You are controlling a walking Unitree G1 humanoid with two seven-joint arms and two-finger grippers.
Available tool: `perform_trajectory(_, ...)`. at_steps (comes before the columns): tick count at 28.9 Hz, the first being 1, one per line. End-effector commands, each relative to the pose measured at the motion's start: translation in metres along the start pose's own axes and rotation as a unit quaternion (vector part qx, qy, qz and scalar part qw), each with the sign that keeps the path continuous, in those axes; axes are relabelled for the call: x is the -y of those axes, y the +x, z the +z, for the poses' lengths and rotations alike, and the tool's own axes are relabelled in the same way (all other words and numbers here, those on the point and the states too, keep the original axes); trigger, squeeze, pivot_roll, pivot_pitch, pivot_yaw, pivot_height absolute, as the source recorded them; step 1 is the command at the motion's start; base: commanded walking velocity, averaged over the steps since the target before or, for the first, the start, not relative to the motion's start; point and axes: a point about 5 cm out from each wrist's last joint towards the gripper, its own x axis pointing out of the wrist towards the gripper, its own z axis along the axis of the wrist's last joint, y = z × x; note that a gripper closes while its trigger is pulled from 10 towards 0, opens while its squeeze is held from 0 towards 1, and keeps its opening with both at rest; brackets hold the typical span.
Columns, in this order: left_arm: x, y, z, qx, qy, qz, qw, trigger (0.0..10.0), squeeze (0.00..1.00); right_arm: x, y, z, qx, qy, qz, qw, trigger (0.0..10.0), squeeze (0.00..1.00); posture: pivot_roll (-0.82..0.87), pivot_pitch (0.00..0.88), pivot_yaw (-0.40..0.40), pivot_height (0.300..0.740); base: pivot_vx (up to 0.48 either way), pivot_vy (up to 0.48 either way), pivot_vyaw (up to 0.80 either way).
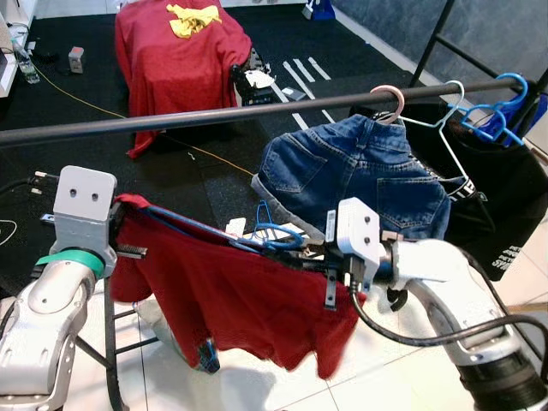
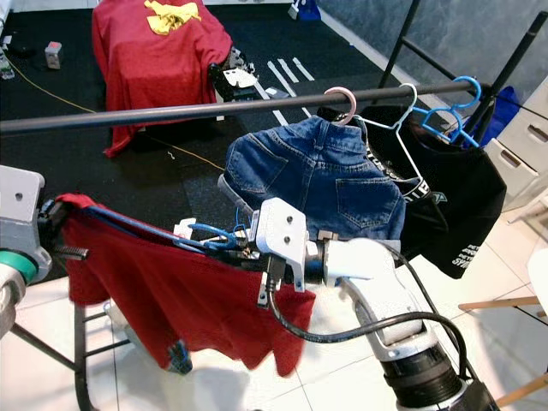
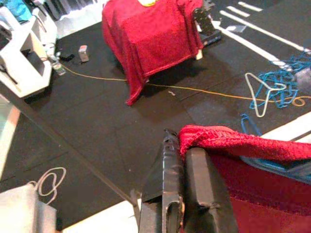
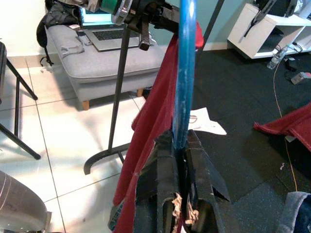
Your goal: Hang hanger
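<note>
A black rail crosses the scene ahead of the robot, above a dark floor mat. On its right stretch hang denim shorts on a pink hook and a black shirt with pale and blue hangers; the left stretch is bare.

Below and short of the rail, both arms carry a red shirt draped over a blue hanger. The cloth is soft and limp. It sags well below the hanger and will likely swing and drag, so it gives no firm hold. It looks light, though its loose hem may catch on the rack leg near it.

The hanger is the stiff part, thin and smooth, and probably slippery between hard fingers. It is best held on the bar near the hook, where the load balances. The hook lies beside the right gripper, not yet near the rail.

The left gripper has its fingers pressed together on the shirt's folded red edge at one end of the hanger. The right gripper has its fingers clamped on the blue bar, as the right wrist view shows. With the hanger lying nearly level, the hook must tip upward to clear the rail, and a pinch on so narrow a bar may let it twist.
</note>
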Motion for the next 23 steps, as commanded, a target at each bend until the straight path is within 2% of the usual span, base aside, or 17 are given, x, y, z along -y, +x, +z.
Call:
perform_trajectory(1,-0.013,0.0,-0.007,-0.016,0.018,0.033,0.999,0.0,0.0,-0.001,-0.006,0.002,0.004,-0.001,-0.004,1.0,10.0,0.0,-0.07,0.168,0.015,0.74,0.0,0.0,0.0)
perform_trajectory(4,-0.024,0.002,-0.011,-0.026,0.024,0.072,0.997,0.0,0.0,0.0,-0.009,0.003,0.005,-0.002,-0.012,1.0,10.0,0.0,-0.08,0.163,0.014,0.74,0.0,0.0,0.0)
perform_trajectory(10,-0.024,0.003,-0.018,-0.044,0.029,0.067,0.996,0.0,0.0,0.005,-0.011,0.008,0.014,-0.006,-0.035,0.999,10.0,0.0,-0.07,0.163,0.014,0.74,0.0,0.0,0.0)
perform_trajectory(11,-0.014,0.002,-0.022,-0.054,0.025,0.032,0.998,0.0,0.0,0.014,-0.012,0.014,0.029,-0.007,-0.067,0.997,10.0,0.0,-0.08,0.161,0.014,0.74,0.0,0.0,0.0)
perform_trajectory(12,-0.014,0.002,-0.022,-0.054,0.025,0.032,0.998,0.0,0.0,0.014,-0.012,0.014,0.029,-0.007,-0.067,0.997,10.0,0.0,-0.08,0.161,0.014,0.74,0.0,0.0,0.0)
perform_trajectory(13,0.002,0.001,-0.023,-0.054,0.006,-0.012,0.998,0.0,0.0,0.021,-0.011,0.018,0.044,-0.005,-0.093,0.995,10.0,0.0,-0.08,0.159,0.013,0.74,0.0,0.0,0.0)
perform_trajectory(14,0.002,0.001,-0.023,-0.054,0.006,-0.012,0.998,0.0,0.0,0.021,-0.011,0.018,0.044,-0.005,-0.093,0.995,10.0,0.0,-0.08,0.159,0.013,0.74,0.0,0.0,0.0)
perform_trajectory(15,0.019,-0.002,-0.02,-0.046,-0.027,-0.057,0.997,0.0,0.0,0.024,-0.007,0.021,0.055,-0.001,-0.109,0.993,10.0,0.0,-0.07,0.161,0.014,0.74,0.0,0.0,0.0)
perform_trajectory(16,0.019,-0.002,-0.02,-0.046,-0.027,-0.057,0.997,0.0,0.0,0.024,-0.007,0.021,0.055,-0.001,-0.109,0.993,10.0,0.0,-0.07,0.161,0.014,0.74,0.0,0.0,0.0)
perform_trajectory(17,0.034,-0.005,-0.016,-0.036,-0.063,-0.095,0.993,0.0,0.0,0.025,-0.003,0.02,0.062,0.004,-0.118,0.991,10.0,0.0,-0.07,0.161,0.014,0.74,0.0,0.0,0.0)
perform_trajectory(19,0.034,-0.005,-0.016,-0.036,-0.063,-0.095,0.993,0.0,0.0,0.025,-0.003,0.02,0.062,0.004,-0.118,0.991,10.0,0.0,-0.07,0.161,0.014,0.74,0.0,0.0,0.0)
perform_trajectory(20,0.048,-0.009,-0.01,-0.027,-0.105,-0.131,0.985,0.0,0.0,0.025,0.001,0.019,0.066,0.009,-0.123,0.99,10.0,0.0,-0.07,0.162,0.011,0.74,0.0,0.0,0.0)
perform_trajectory(22,0.048,-0.009,-0.01,-0.027,-0.105,-0.131,0.985,0.0,0.0,0.025,0.001,0.019,0.066,0.009,-0.123,0.99,10.0,0.0,-0.07,0.162,0.011,0.74,0.0,0.0,0.0)
perform_trajectory(23,0.058,-0.012,-0.006,-0.025,-0.136,-0.152,0.979,0.0,0.0,0.025,0.005,0.018,0.071,0.014,-0.129,0.989,10.0,0.0,-0.07,0.164,0.011,0.74,0.0,0.0,0.0)
